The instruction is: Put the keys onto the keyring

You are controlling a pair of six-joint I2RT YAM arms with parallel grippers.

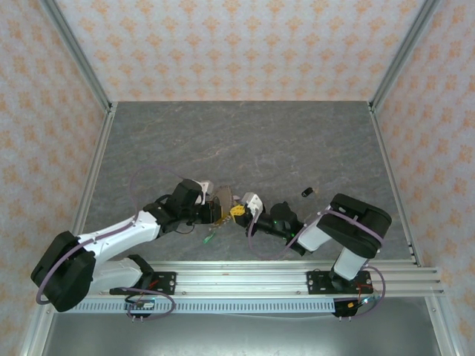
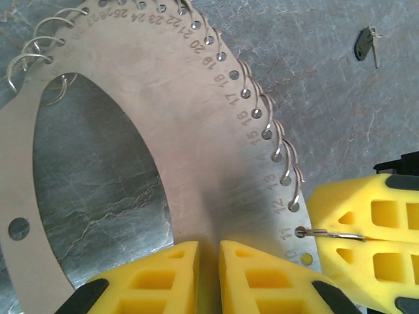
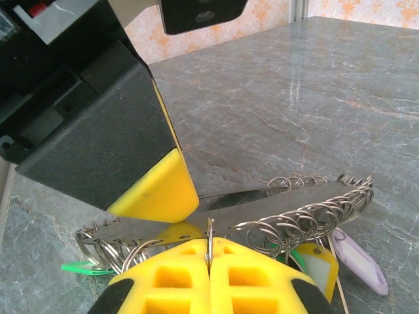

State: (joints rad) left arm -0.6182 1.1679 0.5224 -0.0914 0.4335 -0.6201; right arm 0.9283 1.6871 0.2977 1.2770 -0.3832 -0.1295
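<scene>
The keyring (image 2: 196,131) is a flat grey metal loop with numbered holes and thin wire rings along its rim, held just above the table (image 1: 223,199). My left gripper (image 2: 209,247) is slightly open over its inner band, one yellow finger (image 3: 157,190) over the plate. My right gripper (image 3: 209,243) is shut on one small wire ring (image 2: 330,233) threaded through hole 11. Green (image 3: 82,267), yellow (image 3: 319,265) and lilac (image 3: 357,261) key tags hang under the plate. A small dark key (image 1: 306,192) lies alone on the table to the right, also seen from the left wrist (image 2: 366,46).
The grey marble table (image 1: 245,141) is fenced by metal rails and patterned walls. A green tag (image 1: 211,236) dangles near the front rail (image 1: 245,278). Both arms meet low at the table's front centre.
</scene>
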